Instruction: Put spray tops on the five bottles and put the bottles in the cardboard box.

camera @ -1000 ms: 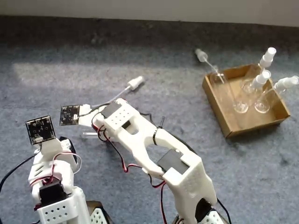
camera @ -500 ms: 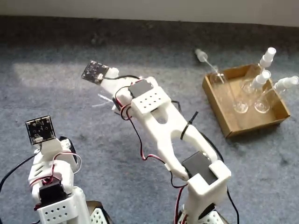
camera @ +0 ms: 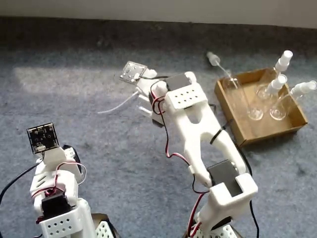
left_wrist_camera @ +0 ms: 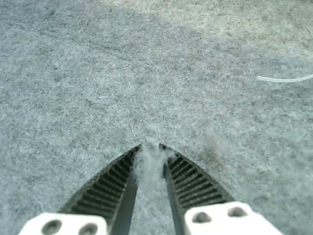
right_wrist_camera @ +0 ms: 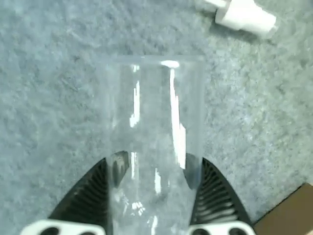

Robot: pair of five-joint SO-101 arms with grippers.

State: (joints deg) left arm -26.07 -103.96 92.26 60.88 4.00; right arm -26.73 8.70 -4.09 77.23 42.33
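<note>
My right gripper is shut on a clear topless bottle and holds it over the carpet at mid-table. A white spray top lies on the carpet just beyond the bottle's base. A thin dip tube lies to the left of this gripper. Another spray top lies by the far-left corner of the cardboard box. Inside it are three bottles with spray tops and a clear bottle. My left gripper hovers shut over bare carpet at the near left.
Grey carpet covers the table. The left arm stands at the near left, and the right arm stretches from the near edge to mid-table. A dip tube end lies ahead of the left gripper. A cardboard corner is close to the right gripper.
The right arm has swung from the left-centre toward the far middle and the box, carrying the bottle. The spray top with its tube stays on the carpet. The left arm has not moved.
</note>
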